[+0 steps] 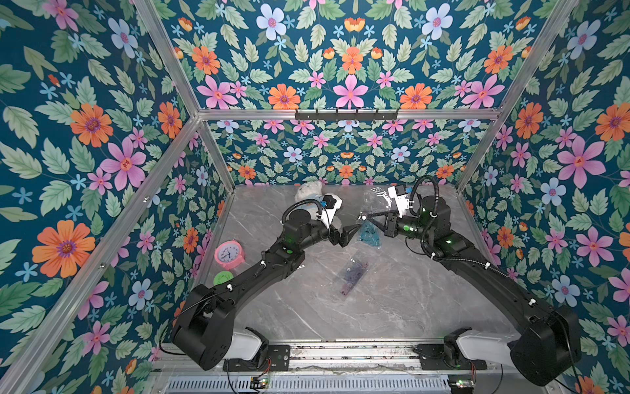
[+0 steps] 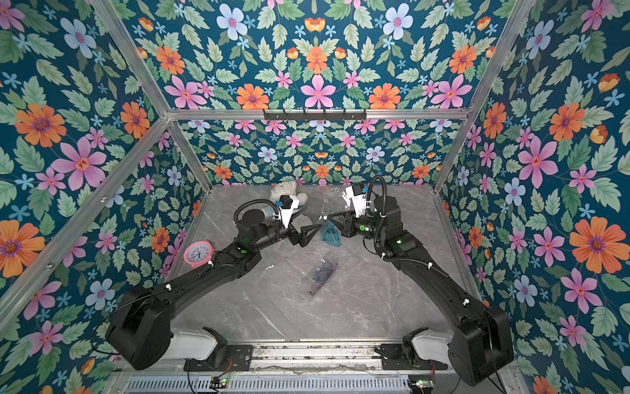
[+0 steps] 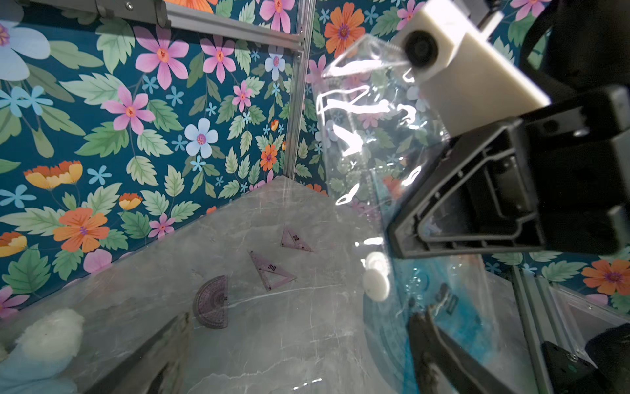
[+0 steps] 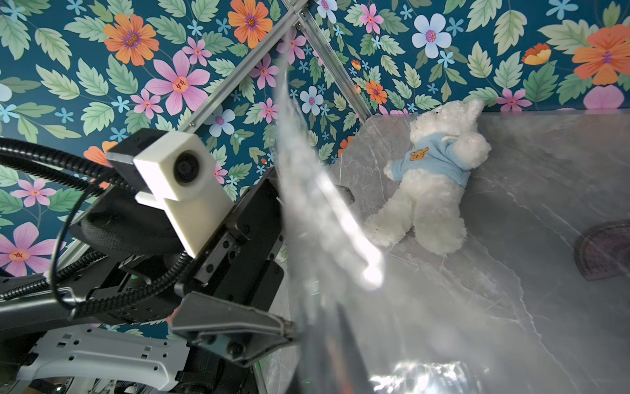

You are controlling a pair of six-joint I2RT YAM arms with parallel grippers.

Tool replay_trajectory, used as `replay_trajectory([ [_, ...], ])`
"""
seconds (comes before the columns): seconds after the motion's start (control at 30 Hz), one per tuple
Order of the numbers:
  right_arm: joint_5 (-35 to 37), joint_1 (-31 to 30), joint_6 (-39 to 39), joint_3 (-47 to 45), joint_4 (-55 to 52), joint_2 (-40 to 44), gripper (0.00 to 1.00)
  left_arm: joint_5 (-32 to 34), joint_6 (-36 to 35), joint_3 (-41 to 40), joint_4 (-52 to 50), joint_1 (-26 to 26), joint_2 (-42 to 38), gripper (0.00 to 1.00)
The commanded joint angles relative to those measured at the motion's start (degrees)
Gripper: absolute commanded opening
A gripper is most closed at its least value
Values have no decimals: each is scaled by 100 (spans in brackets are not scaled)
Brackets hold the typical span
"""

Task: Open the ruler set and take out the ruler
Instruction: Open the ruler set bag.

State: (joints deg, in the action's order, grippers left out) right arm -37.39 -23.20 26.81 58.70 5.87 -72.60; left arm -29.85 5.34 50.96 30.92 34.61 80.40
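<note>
While my right gripper (image 1: 363, 217) is pinched tight on the clear ruler-set pouch (image 1: 371, 235), holding it off the marble table (image 1: 392, 307), my left gripper (image 1: 353, 235) stands wide apart just beside the pouch's blue lower end, gripping nothing. Below, two purple set squares (image 3: 271, 273) and a protractor (image 3: 211, 302) lie loose mid-table. A teddy bear (image 4: 433, 184) lies at the back; a pink alarm clock (image 1: 229, 254) sits by the left wall.

I see floral wallpaper walls (image 1: 92, 170) on all sides, dark blue with pink and orange flowers. Aluminium frame (image 1: 238, 114) along the edges. Grey marble tabletop (image 1: 392, 307), even light. Black hook rail (image 1: 346, 115) at 12 o'clock.
</note>
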Motion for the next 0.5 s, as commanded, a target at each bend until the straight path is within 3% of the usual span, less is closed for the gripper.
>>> replay_trajectory([
  [0.0, -137, 1, -13, -7, 237, -23, 0, -206, -190, 106, -59, 66, 135, 99],
  [0.17, -240, 2, 29, -16, 292, -83, 0, -47, 63, 94, 375, 81, 306, 93],
  [0.47, -322, 2, 62, -75, 400, -98, 0, -42, 502, 53, 933, 75, 502, 53],
])
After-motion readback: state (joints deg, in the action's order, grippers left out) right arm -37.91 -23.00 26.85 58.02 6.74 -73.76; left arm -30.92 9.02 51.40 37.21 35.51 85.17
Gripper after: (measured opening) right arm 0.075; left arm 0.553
